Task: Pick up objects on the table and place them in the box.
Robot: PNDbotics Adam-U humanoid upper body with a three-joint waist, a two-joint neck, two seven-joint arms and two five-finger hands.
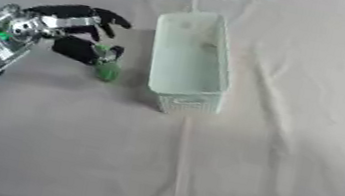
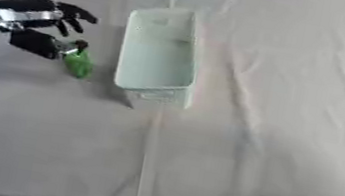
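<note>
The left hand (image 1: 80,35) had its thumb and fingers open next to a small green object (image 1: 107,69) on the table, apparently reaching to grip it and carry it to the pale box (image 1: 190,57) beside it.

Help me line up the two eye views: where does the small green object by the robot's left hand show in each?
Left eye view: the green object sits left of centre in the upper half, at the left hand.
Right eye view: the same object lies further left, at a similar height.
Shared landmark: the pale box stands just to its right in both.
</note>
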